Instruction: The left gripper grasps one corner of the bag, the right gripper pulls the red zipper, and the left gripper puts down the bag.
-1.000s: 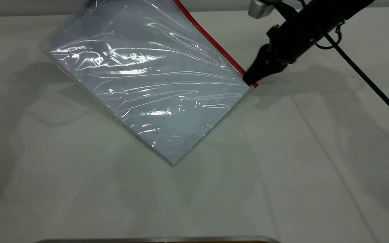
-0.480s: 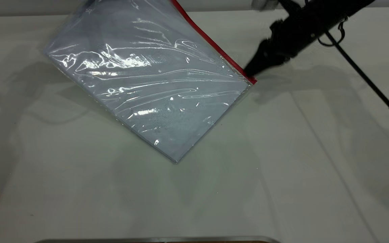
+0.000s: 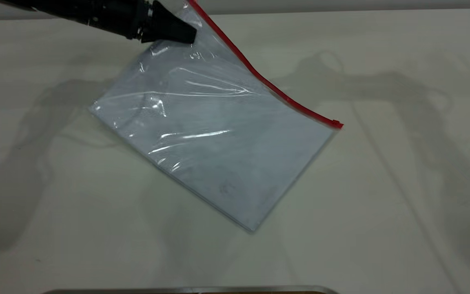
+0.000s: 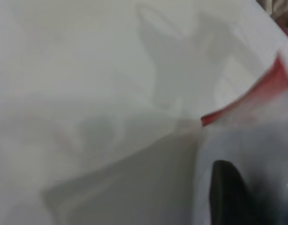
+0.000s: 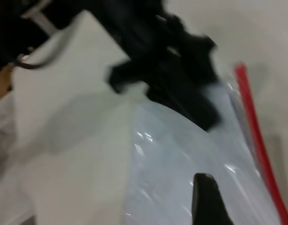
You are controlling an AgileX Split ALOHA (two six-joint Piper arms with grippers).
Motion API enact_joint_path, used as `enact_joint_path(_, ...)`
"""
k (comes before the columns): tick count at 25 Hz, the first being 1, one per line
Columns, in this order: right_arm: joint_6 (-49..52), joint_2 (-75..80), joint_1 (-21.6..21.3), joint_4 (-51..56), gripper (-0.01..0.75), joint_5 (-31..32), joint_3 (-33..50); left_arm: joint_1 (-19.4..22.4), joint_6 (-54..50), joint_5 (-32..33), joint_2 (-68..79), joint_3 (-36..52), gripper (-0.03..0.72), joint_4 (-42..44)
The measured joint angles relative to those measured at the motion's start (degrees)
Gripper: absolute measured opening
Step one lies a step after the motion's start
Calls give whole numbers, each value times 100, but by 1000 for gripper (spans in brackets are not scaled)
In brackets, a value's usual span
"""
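Note:
The bag [image 3: 222, 139] is a clear bluish pouch lying mostly flat on the table, with its far corner lifted. The red zipper [image 3: 267, 83] runs along its far right edge, and the slider tab [image 3: 335, 122] sits at the near right end. The left gripper [image 3: 188, 36] comes in from the top left and is opening at the corner of the bag [image 3: 190, 16] where the red strip ends. It also shows in the right wrist view [image 5: 200, 112]. The right gripper [image 5: 247, 206] is out of the exterior view. It hovers open above the bag [image 5: 181, 154], clear of the red zipper [image 5: 256, 136].
The white table [image 3: 382, 196] surrounds the bag. A metal edge [image 3: 190, 290] runs along the near side. Arm shadows fall on the left and right of the table.
The right gripper has left the zipper's end and gone out of the exterior view. The bag has dropped lower and toward the right. The left gripper has come into view.

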Motion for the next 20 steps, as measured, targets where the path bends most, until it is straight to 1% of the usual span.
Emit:
enact_joint_path(2,222,-312,0,-189,465,200,5,93,-290,45,-121,0,376,-11)
enact_joint_path(3,374,-504,0,-301,466,330,5,174,-457,137,-223,0,392,-11)
enact_joint_path(5,740,-902,0,-477,466,494,12,373,-784,492,-469,-25,404,-10)
enact_joint_path(7,1323,-1406,0,-655,466,555,12,581,-1149,843,-865,-31,407,-10)
enact_joint_path(10,2185,-2178,0,-1106,466,645,12,803,-1780,967,-1542,-53,407,48)
enact_joint_path(14,3277,-3136,0,-1874,466,746,12,862,-2835,1027,-2589,-53,407,664)
enact_joint_path(17,3963,-3801,0,-2583,466,805,12,856,-3586,1027,-3450,-53,407,1369)
enact_joint_path(20,4663,-4506,0,-3447,466,821,167,850,-4297,1032,-4340,-53,407,2267)
